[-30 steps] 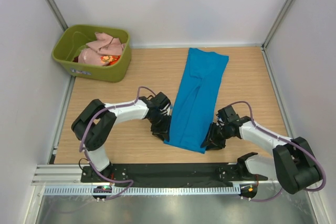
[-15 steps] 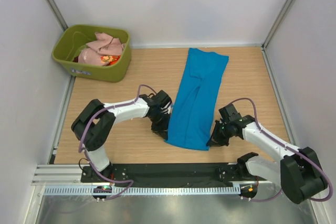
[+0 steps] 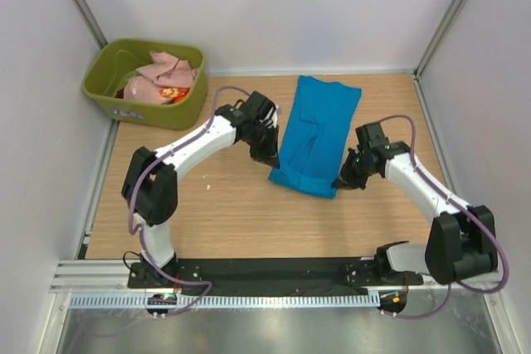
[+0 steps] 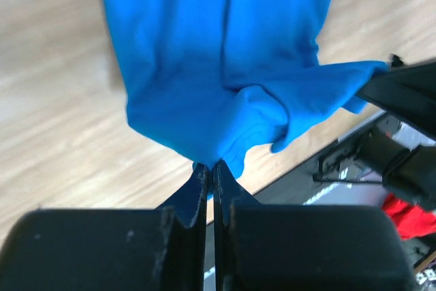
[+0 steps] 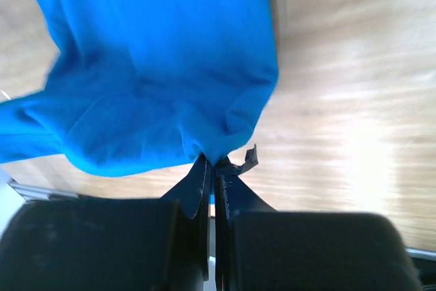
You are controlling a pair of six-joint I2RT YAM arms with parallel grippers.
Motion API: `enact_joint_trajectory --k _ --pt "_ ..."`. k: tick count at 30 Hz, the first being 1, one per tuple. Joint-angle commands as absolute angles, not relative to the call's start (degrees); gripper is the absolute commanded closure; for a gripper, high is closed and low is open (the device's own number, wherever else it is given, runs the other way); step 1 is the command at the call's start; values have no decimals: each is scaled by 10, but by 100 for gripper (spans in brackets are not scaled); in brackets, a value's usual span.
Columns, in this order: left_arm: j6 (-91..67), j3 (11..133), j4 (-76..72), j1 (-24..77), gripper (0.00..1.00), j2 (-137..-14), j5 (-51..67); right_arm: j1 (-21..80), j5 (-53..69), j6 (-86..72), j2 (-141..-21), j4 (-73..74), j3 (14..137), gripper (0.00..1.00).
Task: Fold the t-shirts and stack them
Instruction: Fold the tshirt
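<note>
Hem of the blue t-shirt (image 3: 319, 122), a second ago flat toward six o'clock, is now lifted and carried toward twelve above the bench (image 3: 207, 205). Left tool (image 3: 270, 157) and right tool (image 3: 343, 180) each clamp one hem corner.

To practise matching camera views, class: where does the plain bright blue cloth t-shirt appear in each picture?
Top external: plain bright blue cloth t-shirt just right of centre.
Left wrist: upper middle, pinched by left claw.
Right wrist: upper left, pinched by right claw.
Shared landmark: pale wooden tabletop.
</note>
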State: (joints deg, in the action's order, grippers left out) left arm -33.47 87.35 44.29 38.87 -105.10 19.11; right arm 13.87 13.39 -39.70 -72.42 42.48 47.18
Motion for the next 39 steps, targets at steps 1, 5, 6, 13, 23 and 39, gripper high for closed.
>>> enact_joint_trajectory --k 1,5,6,13,23,39 --pt "-311 957 469 366 100 -1091 204 113 134 -353 -777 439 549 99" --pt "-299 1055 487 346 100 -1172 215 96 136 -336 -839 433 600 99" --pt "-297 1076 490 345 100 -1188 223 92 137 -335 -850 431 617 99" --pt "-298 1178 494 333 100 -1272 244 68 137 -320 -928 433 672 99" --pt "-322 1225 452 324 100 -1317 261 39 147 -297 -1000 425 733 99" --pt "-358 1294 413 310 100 -1377 273 19 133 -301 -1059 427 802 99"
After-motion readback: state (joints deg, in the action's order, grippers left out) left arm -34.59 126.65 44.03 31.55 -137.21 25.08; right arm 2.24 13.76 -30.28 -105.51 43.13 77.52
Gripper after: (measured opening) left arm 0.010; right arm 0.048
